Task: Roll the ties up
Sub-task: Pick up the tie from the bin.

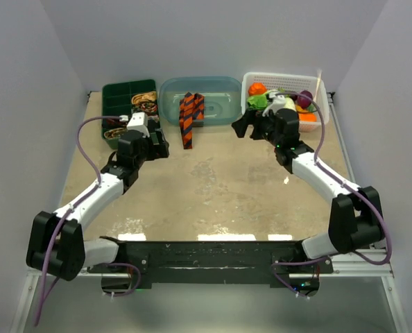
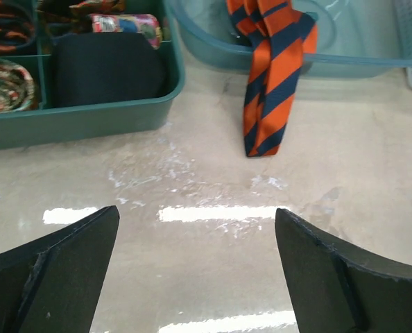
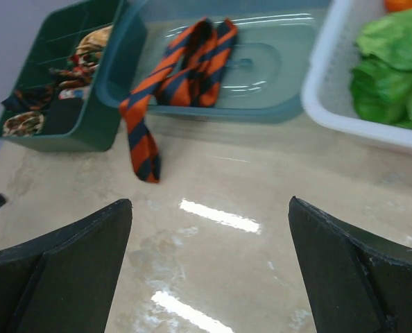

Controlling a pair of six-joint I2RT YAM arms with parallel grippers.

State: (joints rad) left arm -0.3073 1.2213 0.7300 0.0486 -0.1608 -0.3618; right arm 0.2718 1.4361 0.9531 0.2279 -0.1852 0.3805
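An orange tie with dark stripes (image 1: pixel 188 118) lies in the clear teal tub (image 1: pixel 220 92), one end hanging over the front rim onto the table; it also shows in the left wrist view (image 2: pixel 270 76) and the right wrist view (image 3: pixel 166 76). Small rolled ties (image 1: pixel 148 104) sit in the green divided tray (image 1: pixel 116 94), also seen in the left wrist view (image 2: pixel 5 83). My left gripper (image 1: pixel 161 147) is open and empty over the table, left of the tie's hanging end. My right gripper (image 1: pixel 239 127) is open and empty, right of the tie.
A white basket (image 1: pixel 317 87) of colourful toy vegetables and fruit stands at the back right, beside the right arm. The green tray's front compartment (image 2: pixel 105 69) holds dark fabric. Walls close the table on three sides.
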